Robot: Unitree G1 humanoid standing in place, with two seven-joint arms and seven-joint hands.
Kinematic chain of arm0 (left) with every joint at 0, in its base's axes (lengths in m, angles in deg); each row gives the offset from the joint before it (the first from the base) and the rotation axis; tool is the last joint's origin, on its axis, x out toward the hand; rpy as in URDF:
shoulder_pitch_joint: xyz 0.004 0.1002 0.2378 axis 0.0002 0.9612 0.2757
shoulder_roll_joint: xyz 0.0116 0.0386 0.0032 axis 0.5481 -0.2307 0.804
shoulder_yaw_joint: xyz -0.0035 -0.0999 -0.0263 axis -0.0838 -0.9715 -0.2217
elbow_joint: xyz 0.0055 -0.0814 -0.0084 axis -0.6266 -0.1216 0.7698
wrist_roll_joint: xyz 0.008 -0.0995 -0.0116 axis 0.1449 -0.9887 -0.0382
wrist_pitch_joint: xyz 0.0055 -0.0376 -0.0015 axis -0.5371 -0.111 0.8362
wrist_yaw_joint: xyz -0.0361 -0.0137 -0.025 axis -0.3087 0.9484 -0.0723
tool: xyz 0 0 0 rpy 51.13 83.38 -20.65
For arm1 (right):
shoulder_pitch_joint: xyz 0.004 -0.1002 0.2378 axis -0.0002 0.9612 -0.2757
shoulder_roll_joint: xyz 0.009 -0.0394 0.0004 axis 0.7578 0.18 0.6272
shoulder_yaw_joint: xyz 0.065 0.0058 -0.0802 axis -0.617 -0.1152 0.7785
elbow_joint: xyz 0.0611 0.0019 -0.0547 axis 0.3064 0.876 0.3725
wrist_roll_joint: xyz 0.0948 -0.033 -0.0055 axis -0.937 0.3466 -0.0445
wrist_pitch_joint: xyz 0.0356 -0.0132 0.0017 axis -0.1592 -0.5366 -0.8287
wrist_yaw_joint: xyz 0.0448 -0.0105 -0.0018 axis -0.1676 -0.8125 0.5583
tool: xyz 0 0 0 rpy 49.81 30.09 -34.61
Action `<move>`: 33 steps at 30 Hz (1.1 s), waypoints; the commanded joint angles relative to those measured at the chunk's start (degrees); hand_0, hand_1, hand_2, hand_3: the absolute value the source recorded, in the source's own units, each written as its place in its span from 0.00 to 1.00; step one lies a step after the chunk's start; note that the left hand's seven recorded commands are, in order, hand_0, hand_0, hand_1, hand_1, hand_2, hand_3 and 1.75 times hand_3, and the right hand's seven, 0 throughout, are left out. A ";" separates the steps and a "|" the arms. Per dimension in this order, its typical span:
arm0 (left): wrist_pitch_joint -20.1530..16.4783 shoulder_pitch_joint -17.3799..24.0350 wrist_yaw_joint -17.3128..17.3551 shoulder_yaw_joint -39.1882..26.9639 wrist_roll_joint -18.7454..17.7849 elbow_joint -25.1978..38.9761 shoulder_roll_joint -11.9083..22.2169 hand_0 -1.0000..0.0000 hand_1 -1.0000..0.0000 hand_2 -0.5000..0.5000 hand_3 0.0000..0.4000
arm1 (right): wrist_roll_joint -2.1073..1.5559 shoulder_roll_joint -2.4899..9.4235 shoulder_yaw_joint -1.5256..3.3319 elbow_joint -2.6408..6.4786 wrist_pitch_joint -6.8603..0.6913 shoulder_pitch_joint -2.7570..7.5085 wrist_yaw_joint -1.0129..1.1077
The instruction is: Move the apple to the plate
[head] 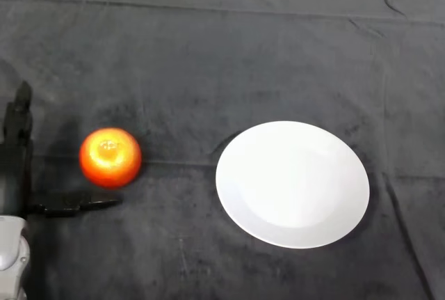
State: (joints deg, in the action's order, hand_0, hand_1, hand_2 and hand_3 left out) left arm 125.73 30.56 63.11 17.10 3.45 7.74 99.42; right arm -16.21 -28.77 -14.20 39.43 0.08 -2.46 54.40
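A red-orange apple (110, 157) sits on the dark cloth at the left of the head view. A white round plate (293, 182) lies empty to its right, a clear gap between them. My black left hand (15, 168) is at the far left edge, just left of the apple. Its fingers point straight up the view and its thumb (80, 205) stretches out to the right, below the apple. The hand is open and holds nothing. It does not touch the apple.
The dark cloth (222, 56) covers the whole table, with creases along the back and at the right.
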 commanded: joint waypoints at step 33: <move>2.79 -5.42 0.35 8.69 9.79 0.21 -0.47 0.00 0.09 0.45 1.00 | -0.49 -1.03 -0.73 -0.25 0.20 1.37 0.00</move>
State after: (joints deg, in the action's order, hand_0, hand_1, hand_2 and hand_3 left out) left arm 127.24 27.75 63.16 23.71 11.75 7.73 98.50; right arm -16.21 -28.77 -14.20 39.43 0.08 -2.46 54.40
